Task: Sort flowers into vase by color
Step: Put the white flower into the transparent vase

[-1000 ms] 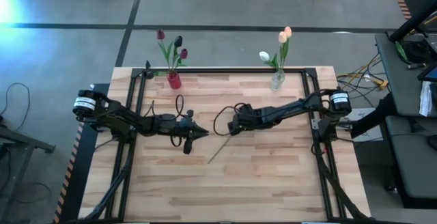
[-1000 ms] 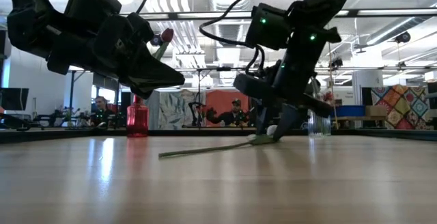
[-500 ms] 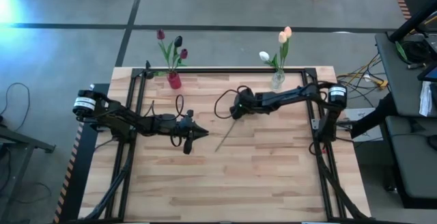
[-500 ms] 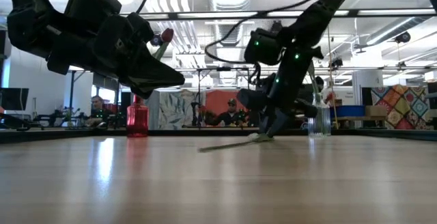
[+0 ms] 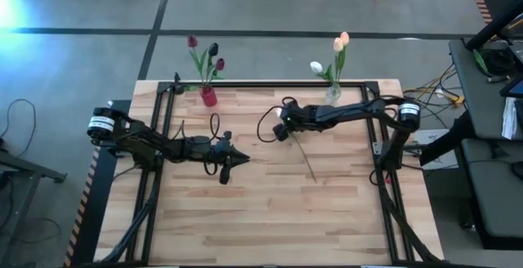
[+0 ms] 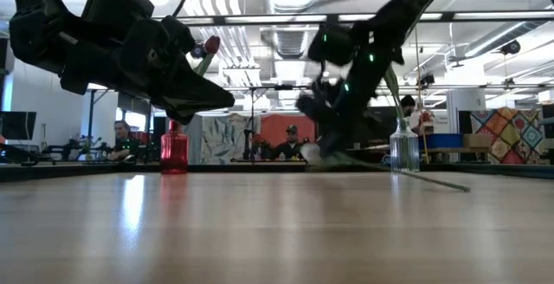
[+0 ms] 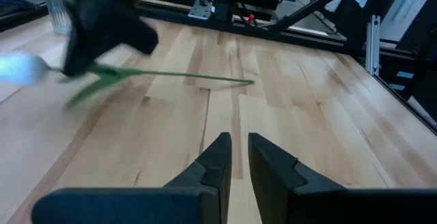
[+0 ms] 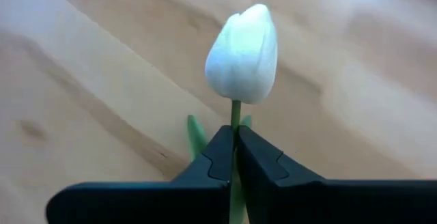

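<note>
We see the right gripper (image 8: 235, 157) with its dark fingers (image 8: 212, 157) pinched on the thin green stem of a white tulip (image 8: 242, 53), just below the head. From above, the stem (image 5: 304, 158) trails over the pale wooden table (image 5: 270, 219), seemingly touching it. The clear glass vase (image 5: 332, 96) of light flowers is near; the red vase (image 5: 208, 96) stands well apart. The left gripper (image 5: 233, 160) hovers mid-table, fingers nearly together, empty.

Right gripper (image 5: 280, 132) pinched closed near the table's (image 5: 270, 219) far edge, left gripper (image 5: 242, 160) near-closed mid-table, hovering.
</note>
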Controlling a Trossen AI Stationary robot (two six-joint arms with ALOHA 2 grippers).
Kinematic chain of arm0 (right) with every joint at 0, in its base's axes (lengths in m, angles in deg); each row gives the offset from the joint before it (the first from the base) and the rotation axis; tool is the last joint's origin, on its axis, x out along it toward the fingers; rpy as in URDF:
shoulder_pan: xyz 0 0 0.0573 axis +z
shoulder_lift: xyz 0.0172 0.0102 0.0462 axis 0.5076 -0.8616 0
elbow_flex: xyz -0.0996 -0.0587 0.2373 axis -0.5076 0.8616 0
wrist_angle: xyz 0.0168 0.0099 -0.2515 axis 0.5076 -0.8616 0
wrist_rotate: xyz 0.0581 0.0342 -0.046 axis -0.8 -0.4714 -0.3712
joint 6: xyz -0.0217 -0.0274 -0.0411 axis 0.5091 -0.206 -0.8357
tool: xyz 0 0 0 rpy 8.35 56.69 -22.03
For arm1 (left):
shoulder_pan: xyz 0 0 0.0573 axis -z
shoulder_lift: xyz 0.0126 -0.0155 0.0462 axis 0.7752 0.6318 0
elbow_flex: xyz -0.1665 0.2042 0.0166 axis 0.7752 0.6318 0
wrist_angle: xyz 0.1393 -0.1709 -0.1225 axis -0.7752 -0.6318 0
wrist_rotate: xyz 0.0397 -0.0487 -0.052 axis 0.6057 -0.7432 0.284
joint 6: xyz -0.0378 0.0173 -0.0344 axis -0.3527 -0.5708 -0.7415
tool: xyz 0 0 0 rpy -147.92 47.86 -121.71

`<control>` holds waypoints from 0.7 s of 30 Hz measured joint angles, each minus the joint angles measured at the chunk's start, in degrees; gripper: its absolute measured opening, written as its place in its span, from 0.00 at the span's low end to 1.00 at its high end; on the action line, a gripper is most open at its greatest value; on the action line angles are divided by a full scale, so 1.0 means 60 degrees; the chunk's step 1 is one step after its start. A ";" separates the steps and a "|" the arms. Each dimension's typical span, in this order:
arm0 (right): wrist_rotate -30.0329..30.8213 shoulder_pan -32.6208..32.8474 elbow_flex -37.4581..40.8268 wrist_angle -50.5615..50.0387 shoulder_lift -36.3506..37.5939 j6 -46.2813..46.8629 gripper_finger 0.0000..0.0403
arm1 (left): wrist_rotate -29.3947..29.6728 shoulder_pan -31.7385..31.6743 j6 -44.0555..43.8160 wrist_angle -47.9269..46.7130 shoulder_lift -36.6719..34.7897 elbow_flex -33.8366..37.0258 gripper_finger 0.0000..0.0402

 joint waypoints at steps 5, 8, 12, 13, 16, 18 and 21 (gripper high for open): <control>0.0409 0.0371 -0.0061 0.0721 0.0992 -0.1259 0.02 | 0.0014 -0.0002 0.0180 0.0145 -0.0004 0.0000 0.09; 0.1344 0.0906 0.0030 0.1409 0.1960 -0.2479 0.02 | 0.0041 -0.0048 0.0248 0.0232 -0.0004 0.0000 0.09; 0.2565 0.1616 0.0291 0.2069 0.3243 -0.3897 0.02 | 0.0062 -0.0064 0.0251 0.0367 -0.0004 0.0000 0.09; 0.2921 0.1789 0.0370 0.2229 0.3565 -0.4250 0.02 | 0.0062 -0.0063 0.0251 0.0412 -0.0004 0.0000 0.09; 0.3890 0.2250 0.0725 0.3021 0.4527 -0.5350 0.02 | 0.0062 -0.0063 0.0255 0.0503 -0.0004 0.0000 0.09; 0.4497 0.2496 0.1023 0.3698 0.5157 -0.6126 0.02 | 0.0066 -0.0063 0.0255 0.0521 -0.0004 0.0000 0.09; 0.5021 0.2754 0.1501 0.5019 0.6085 -0.7558 0.02 | 0.0084 -0.0063 0.0255 0.0586 -0.0004 0.0000 0.09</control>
